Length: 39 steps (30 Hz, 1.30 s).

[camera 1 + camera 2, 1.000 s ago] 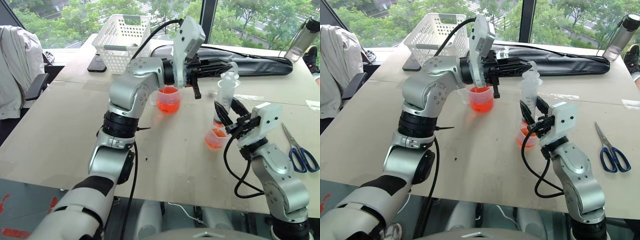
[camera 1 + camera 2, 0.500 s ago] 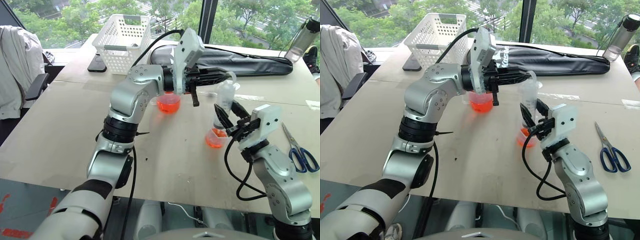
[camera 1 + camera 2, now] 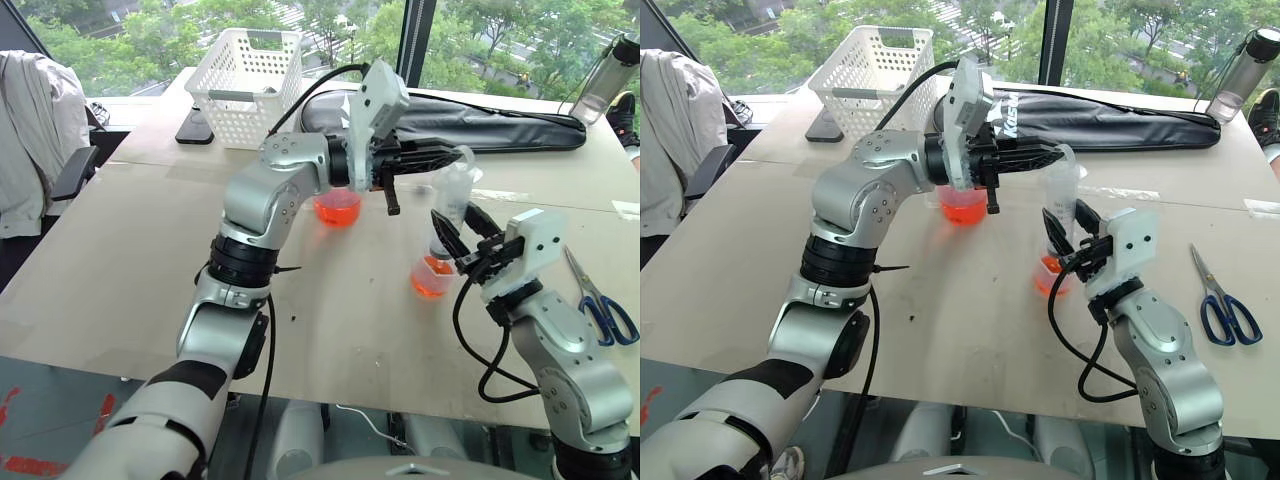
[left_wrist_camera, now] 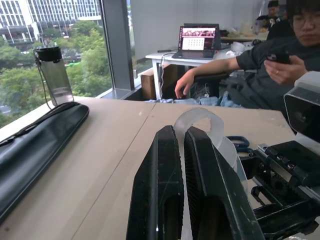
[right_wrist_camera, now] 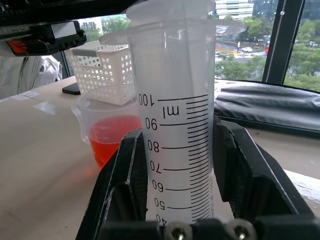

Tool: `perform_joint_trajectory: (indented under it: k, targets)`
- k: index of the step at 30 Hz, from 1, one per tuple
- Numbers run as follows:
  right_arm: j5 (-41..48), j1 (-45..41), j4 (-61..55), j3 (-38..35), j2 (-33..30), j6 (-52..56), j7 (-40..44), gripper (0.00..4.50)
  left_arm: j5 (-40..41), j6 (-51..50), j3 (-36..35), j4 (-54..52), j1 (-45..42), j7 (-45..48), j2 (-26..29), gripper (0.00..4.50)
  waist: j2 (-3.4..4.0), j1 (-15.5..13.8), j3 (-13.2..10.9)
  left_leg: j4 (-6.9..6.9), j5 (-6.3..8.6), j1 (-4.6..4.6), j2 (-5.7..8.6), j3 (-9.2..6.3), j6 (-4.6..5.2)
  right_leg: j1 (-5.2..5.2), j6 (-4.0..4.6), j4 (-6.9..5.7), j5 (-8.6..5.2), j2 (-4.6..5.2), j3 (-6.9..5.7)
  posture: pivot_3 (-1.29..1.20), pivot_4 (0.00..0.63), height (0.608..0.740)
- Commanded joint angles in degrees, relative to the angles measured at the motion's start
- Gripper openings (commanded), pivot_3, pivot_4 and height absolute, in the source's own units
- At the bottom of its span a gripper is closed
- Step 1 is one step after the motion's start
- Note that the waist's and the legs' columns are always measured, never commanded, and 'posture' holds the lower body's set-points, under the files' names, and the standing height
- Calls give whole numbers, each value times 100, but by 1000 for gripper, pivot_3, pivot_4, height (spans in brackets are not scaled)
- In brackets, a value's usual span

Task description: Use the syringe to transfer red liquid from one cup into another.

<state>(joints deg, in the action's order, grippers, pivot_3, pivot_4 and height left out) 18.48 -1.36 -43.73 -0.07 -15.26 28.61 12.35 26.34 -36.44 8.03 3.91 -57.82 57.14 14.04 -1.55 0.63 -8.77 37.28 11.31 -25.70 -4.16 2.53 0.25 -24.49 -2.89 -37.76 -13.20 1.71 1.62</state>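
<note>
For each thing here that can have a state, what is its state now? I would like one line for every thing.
Large clear plastic syringe: upright, tip down in the smaller cup.
Smaller clear handleless cup: holds red liquid.
Larger clear measuring cup: upright, holds red liquid.
Right gripper: shut on the syringe barrel.
Left gripper: shut, level, at the plunger top.
Blue-handled scissors: lying flat, blades closed.
White plastic basket: upright.

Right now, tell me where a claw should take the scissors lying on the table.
Pinch the scissors across the closed blades just beyond the blue handles, coming straight down. They lie flat on the table, blades shut and pointing away from the robot, so the narrow blade section probably fits best between fingers from above.
</note>
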Motion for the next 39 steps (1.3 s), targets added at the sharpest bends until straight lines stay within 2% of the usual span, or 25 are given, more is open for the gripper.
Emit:
perform_joint_trajectory:
  k: [1, 2, 3, 6, 9, 10, 13, 19, 25, 28, 29, 32, 37, 38, 39]
  targets:
    - [-8, -95, -385, -382, 36, -396, -102, 1430, 617, -495, -176, -61, -106, 232, -146, 0, 0, 11, 0, 0, 0, 1, 0, 0, 0, 0, 0, 0, 0, 0, 0, 0, 150, 724]
    - [-12, -77, -403, -384, 35, -404, -106, 1430, 767, -670, -353, -49, -180, 150, -139, 680, 0, 9, 0, 1, 0, 1, 0, -1, 0, 0, 0, -1, 0, 0, 0, 0, 150, 724]
    - [-7, -68, -427, -395, 36, -401, -112, 1425, 875, -808, -540, -7, -246, 24, -117, 972, 0, 0, 0, 1, 0, 1, 0, -1, 0, 0, 0, -2, 0, 0, 0, 0, 150, 724]
    - [19, -75, -466, -431, 40, -397, -138, 1410, 1073, -1033, -929, 114, -328, -281, -32, 2479, 0, 17, 0, 4, 0, 2, 0, -3, 0, 3, -1, -3, 0, 0, -2, 0, 150, 724]
    - [76, -96, -503, -489, 45, -366, -182, 1405, 1282, -1383, -1073, -30, -139, -179, 342, 3973, 2, 41, 1, 2, 0, 8, -1, -5, 0, 3, 0, -6, 0, -2, 1, 0, 150, 724]
    - [90, -116, -511, -499, 37, -345, -194, 1404, 1257, -1386, -996, -132, -23, -100, 475, 4036, 2, 37, 1, -1, 0, 9, -1, -6, 0, 3, 0, -7, 0, -3, 0, 0, 150, 724]
    - [121, -234, -518, -491, 12, -258, -218, 1404, 1336, -1485, -814, -441, 258, -123, 525, 4036, 4, 2, 3, -3, 0, 9, -2, -7, 0, 3, 1, -6, -1, -3, -1, 0, 150, 724]
    - [131, -450, -552, -396, -139, -68, -129, 1404, 1115, -1201, -367, -534, 344, -393, 25, 4036, 4, -96, 2, 15, 0, 6, 6, -14, 0, 27, 0, 10, 0, 0, -3, 0, 150, 724]
    - [119, -454, -613, -330, -302, 14, -84, 1401, 904, -894, -178, -312, 233, -515, -300, 4036, 5, -56, 3, 12, 0, 11, 6, -25, 0, 28, 2, 7, -1, -8, -4, 0, 150, 724]
    - [63, -462, -684, -230, -326, 69, -115, 1394, 790, -706, -92, -164, 203, -560, -468, 3417, 5, -45, 3, 10, 0, 11, 5, -28, 0, 29, 2, 7, -1, -9, -4, 0, 150, 724]
    - [52, -474, -711, -206, -327, 99, -132, 1394, 767, -665, -63, -135, 211, -527, -490, 2877, 4, -50, 3, 11, 0, 11, 6, -28, 0, 30, 1, 8, -1, -9, -5, 0, 150, 724]
    - [30, -511, -746, -179, -343, 162, -162, 1392, 663, -526, 43, -84, 280, -445, -541, 1749, 5, -38, 3, 12, 0, 10, 7, -26, 0, 31, 1, 10, -1, -7, -4, 0, 150, 724]
    - [32, -524, -750, -183, -361, 261, -143, 1392, 613, -403, 29, -2, 318, -415, -606, 1651, 4, -13, 3, 12, 0, 10, 6, -30, 0, 31, 1, 8, -1, -8, -6, 0, 150, 724]
    - [282, -488, -739, -227, -356, 330, -11, 1392, 633, -382, -16, -1, 333, -412, -600, 1651, 5, -11, 3, 12, 0, 10, 6, -30, 0, 31, 1, 8, -1, -8, -6, 0, 150, 724]
    - [415, -447, -755, -283, -365, 384, 47, 2416, 669, -383, -78, -6, 341, -414, -596, 1651, 4, -10, 3, 12, 0, 10, 6, -30, 0, 31, 1, 9, -1, -8, -6, 0, 150, 724]
